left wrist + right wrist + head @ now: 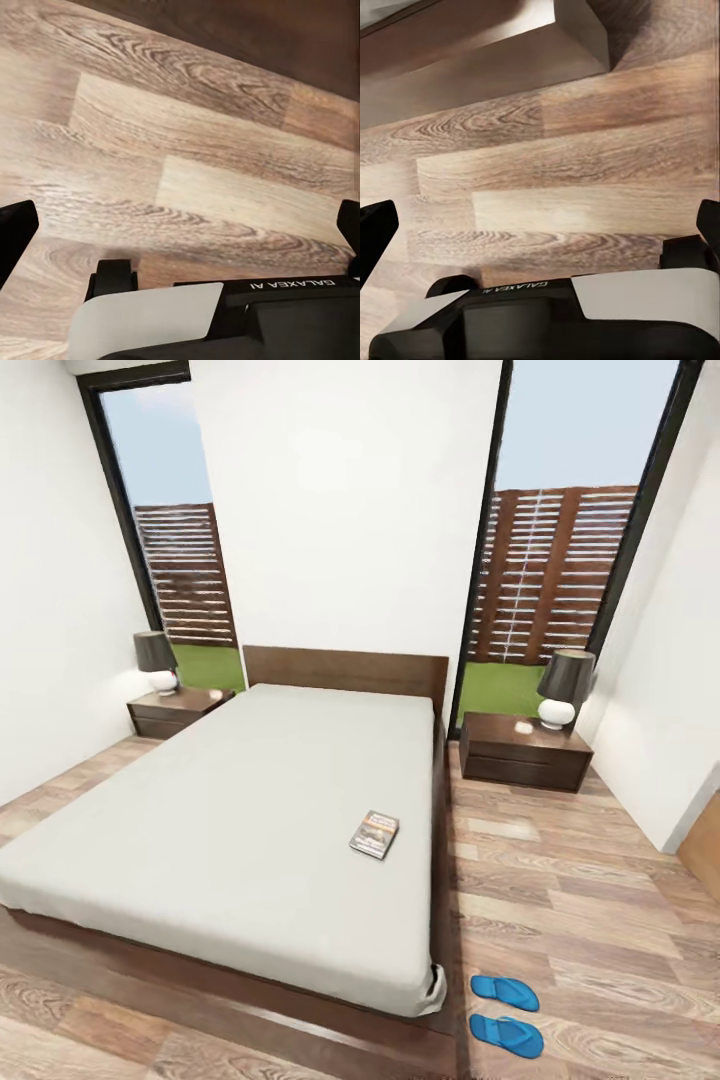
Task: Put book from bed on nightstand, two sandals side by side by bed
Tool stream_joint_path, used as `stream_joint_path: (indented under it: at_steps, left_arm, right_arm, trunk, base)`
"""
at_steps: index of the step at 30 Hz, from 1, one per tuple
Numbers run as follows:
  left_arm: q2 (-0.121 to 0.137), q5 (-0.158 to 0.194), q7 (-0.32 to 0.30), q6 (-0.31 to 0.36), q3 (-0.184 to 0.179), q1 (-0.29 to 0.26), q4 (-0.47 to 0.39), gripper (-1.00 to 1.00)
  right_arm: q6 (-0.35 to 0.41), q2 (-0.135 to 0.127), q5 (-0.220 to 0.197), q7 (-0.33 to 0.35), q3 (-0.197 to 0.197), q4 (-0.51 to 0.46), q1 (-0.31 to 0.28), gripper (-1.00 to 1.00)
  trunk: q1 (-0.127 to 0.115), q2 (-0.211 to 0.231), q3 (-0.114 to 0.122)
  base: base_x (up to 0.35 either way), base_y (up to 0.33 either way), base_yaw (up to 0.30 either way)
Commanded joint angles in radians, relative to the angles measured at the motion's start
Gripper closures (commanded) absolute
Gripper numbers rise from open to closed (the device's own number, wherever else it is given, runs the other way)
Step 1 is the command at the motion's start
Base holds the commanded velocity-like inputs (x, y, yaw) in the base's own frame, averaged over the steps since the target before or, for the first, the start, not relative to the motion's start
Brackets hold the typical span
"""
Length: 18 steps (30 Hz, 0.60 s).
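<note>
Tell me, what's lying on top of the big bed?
Only a small dark paperback book with an orange band lies on the large pale grey mattress of the dark wooden bed, near its right edge. Whatever is beneath the book is covered.

left end effector [180,225] spread wide, right end effector [540,225] likewise

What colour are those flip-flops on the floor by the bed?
Bright blue. The two sandals show best in the head view, lying on the wood floor near the bed's corner.
</note>
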Motion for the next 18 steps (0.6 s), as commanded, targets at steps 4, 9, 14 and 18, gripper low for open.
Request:
stream_joint_path:
  at_steps: [4,9,14,18]
  left_arm:
    - [0.0,0.003,-0.006,-0.002,0.007,0.0,0.001,-1.0]
    - [0.0,0.003,-0.006,-0.001,0.007,0.0,0.001,-1.0]
    - [0.0,0.003,-0.006,-0.002,0.007,0.0,0.001,-1.0]
    - [0.0,0.003,-0.006,-0.002,0.007,0.0,0.001,-1.0]
  right_arm:
    - [-0.006,0.0,-0.006,0.005,0.008,0.005,0.001,-1.0]
    - [-0.005,0.0,-0.006,0.003,0.008,0.004,0.002,-1.0]
    - [-0.005,-0.001,-0.006,0.003,0.008,0.003,0.003,-1.0]
    - [-0.008,-0.001,-0.007,0.0,0.008,0.003,0.003,-1.0]
  trunk:
    - [0.0,-0.001,-0.001]
    - [0.0,-0.001,-0.001]
    - [0.0,-0.001,-0.001]
    - [0.0,-0.001,-0.001]
  base:
    - [0.0,0.0,-0.3]
    - [0.0,0.0,-0.3]
    - [0.0,0.0,-0.3]
    - [0.0,0.0,-0.295]
